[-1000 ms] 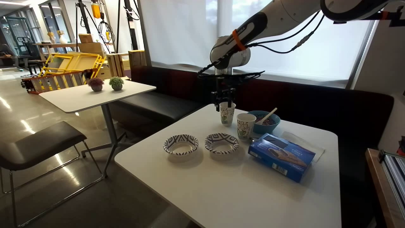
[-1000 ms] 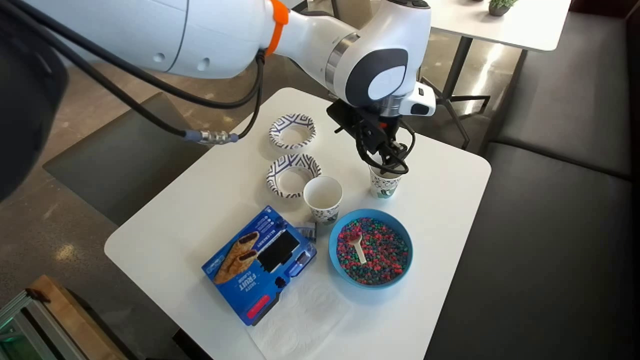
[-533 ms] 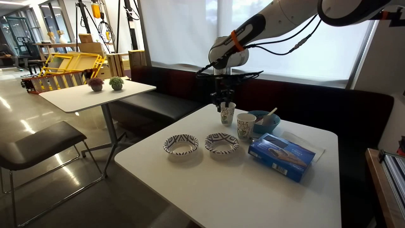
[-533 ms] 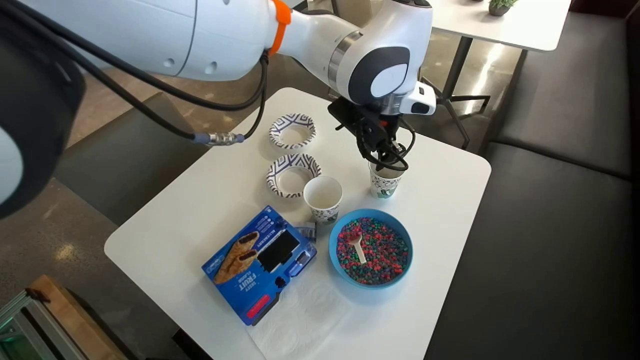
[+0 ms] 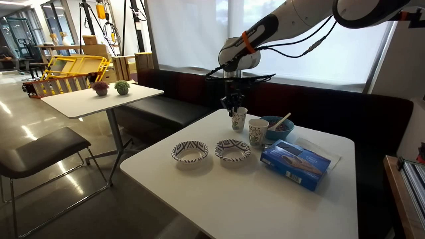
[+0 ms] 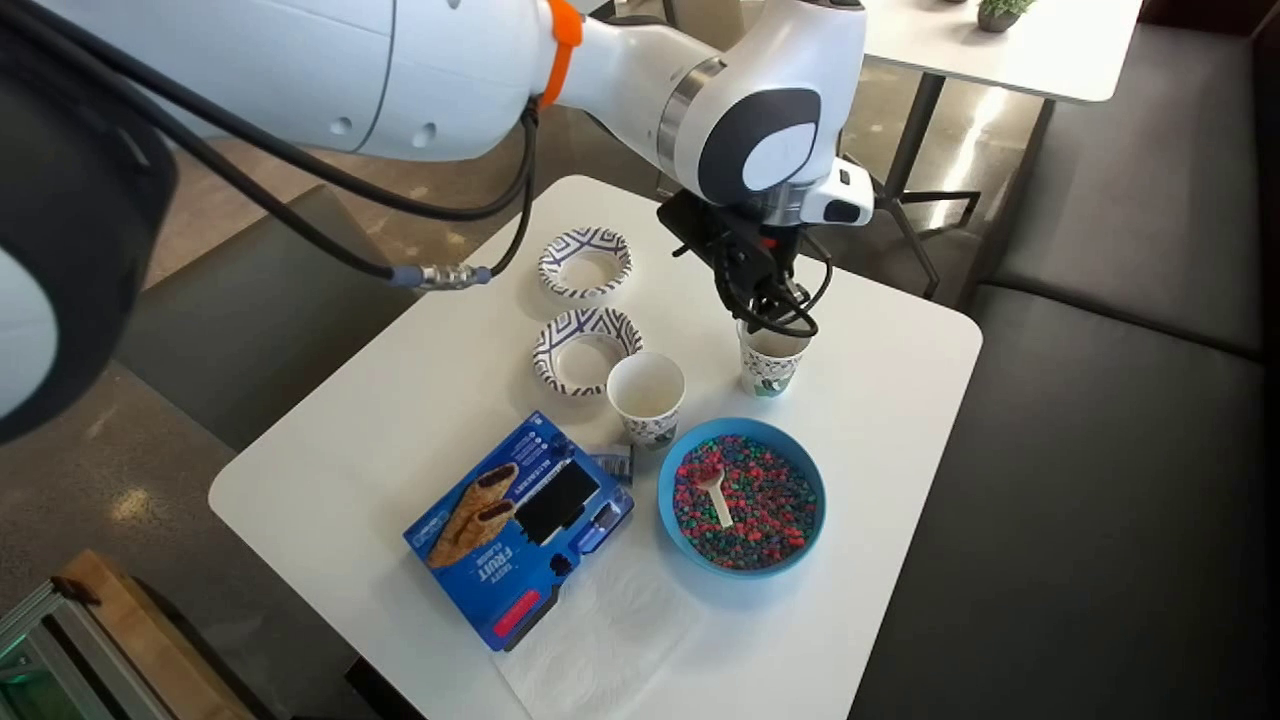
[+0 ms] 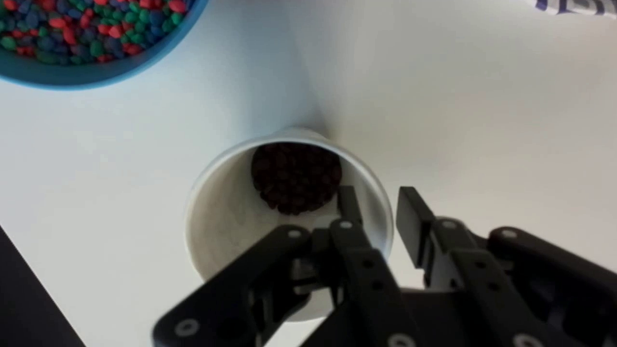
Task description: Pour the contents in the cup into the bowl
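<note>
Gripper (image 7: 378, 197) at the cup (image 7: 241, 217). Wrist view: jaws fairly narrow, with a gap between them, straddling the cup wall. Inner finger (image 7: 348, 205) dips inside the cup; outer finger (image 7: 412, 217) is outside it. White shows between the rim and each finger; contact with the wall, lower down, unclear. Dark pieces (image 7: 295, 178) lie massed at the bottom of the cup. Top left: blue bowl (image 7: 77, 77), cut off by the frame, holding red, green and blue pebbles (image 7: 96, 29). Top right: blue-on-white patterned edge (image 7: 578, 6), also cut off; owner unclear.

In an exterior view: cup upright on the white table (image 5: 239, 205), gripper at its rim. Second cup (image 5: 257, 136), similar print, upright near it and just beside the blue bowl. Nearer the camera: white bowl (image 5: 232, 144) with wavy dark-patterned rim, and twin bowl (image 5: 190, 146) near it, on the side away from the blue box (image 5: 295, 162), which lies flat. Background: another table (image 5: 83, 103) with a red plant (image 5: 100, 88) and a green plant (image 5: 122, 87).

In an exterior view: arm (image 6: 620, 85) reaches across from top left; the jaws are mostly hidden here. Gripper covers part of the cup's rim. Pale spoon (image 6: 720, 505) rests in the pebbles. Small packet (image 6: 615, 462) between blue box and second cup, partly hidden. Paper towel (image 6: 590, 640) flat beside the blue box. Second cup overlaps the white bowl in outline; touching or apart, unclear.
</note>
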Available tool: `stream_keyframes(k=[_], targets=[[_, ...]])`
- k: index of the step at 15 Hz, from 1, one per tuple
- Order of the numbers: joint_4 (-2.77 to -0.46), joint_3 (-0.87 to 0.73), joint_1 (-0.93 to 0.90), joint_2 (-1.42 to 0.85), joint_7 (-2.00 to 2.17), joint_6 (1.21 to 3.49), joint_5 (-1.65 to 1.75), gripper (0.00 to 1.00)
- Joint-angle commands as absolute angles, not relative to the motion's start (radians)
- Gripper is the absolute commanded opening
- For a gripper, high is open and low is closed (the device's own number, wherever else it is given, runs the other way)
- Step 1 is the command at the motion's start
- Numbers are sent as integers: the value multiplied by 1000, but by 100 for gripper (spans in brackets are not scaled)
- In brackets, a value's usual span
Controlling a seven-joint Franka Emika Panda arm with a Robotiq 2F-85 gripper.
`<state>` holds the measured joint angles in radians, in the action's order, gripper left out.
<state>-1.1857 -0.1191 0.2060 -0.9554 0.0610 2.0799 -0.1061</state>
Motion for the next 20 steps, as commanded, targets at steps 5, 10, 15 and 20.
stream_keyframes(k=[5,10,15,20], targets=[[-1146,-113,215,-979,85,2052,-100,1],[-1223,-121,189,-912,88,2084,-83,1],[-1282,-123,139,-848,89,2098,-49,1],[-1340,-124,69,-782,103,2110,13,1]])
